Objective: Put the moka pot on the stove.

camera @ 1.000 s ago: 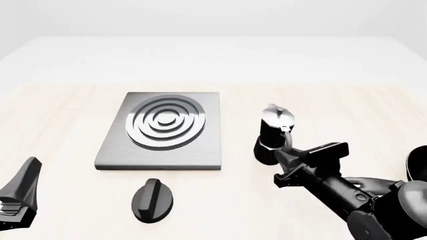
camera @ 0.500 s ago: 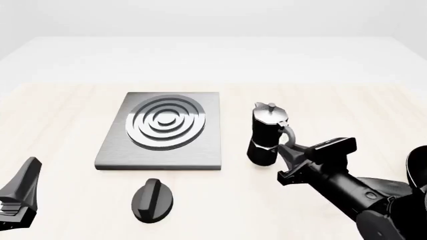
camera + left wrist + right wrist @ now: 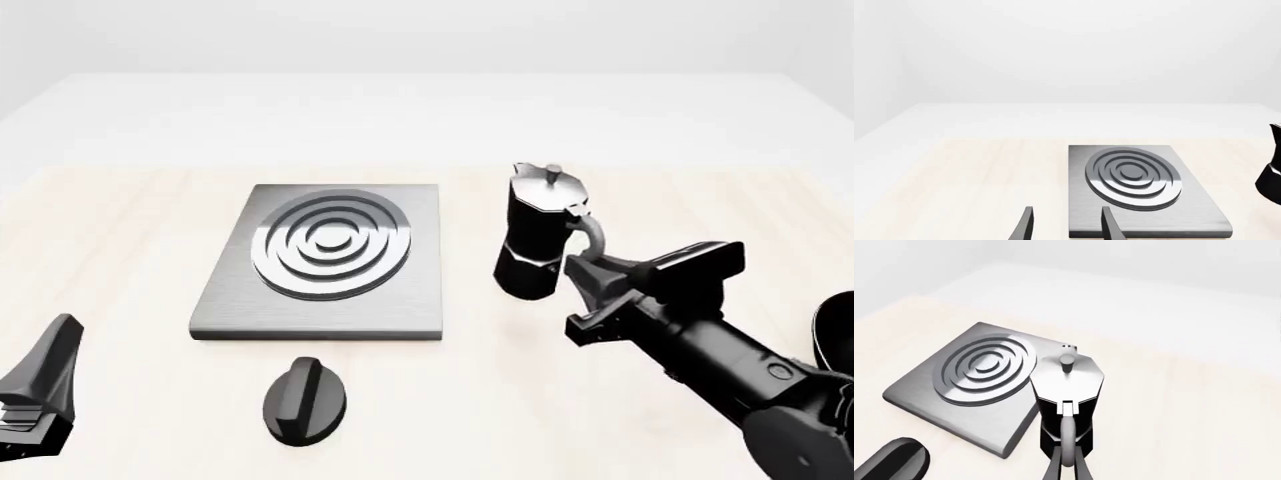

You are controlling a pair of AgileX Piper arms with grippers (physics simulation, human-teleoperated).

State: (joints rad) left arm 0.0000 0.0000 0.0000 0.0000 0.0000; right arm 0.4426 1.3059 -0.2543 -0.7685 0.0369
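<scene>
Left wrist view: stove point(image 3: 1147, 190) sits ahead of the left gripper point(image 3: 1066, 226); its two fingers point(image 3: 1026, 227) are spread with a clear gap and nothing between them. A sliver of the moka pot point(image 3: 1271, 172) shows at the frame edge, well off to the stove's side.

Front view: right gripper point(image 3: 587, 262) is closed on the moka pot's point(image 3: 537, 235) curved silver handle, the pot sitting at the tip of the fingers, on the side away from the arm. Pot is roughly upright, just to the right of the stove point(image 3: 320, 262), not over the plate. Whether its base touches the table point(image 3: 134, 230), I can't tell from this angle. Black knob point(image 3: 304, 397) lies on the table in front of the stove. Left gripper point(image 3: 38, 395) is parked at the near left corner, well apart from everything.

Right wrist view: fingers point(image 3: 1081, 466) pinch the handle with the pot point(image 3: 1066, 390) straight ahead of the claw, lid and top knob facing the camera. Stove point(image 3: 974, 387) lies beside the pot; the knob point(image 3: 894, 462) shows at the corner.
</scene>
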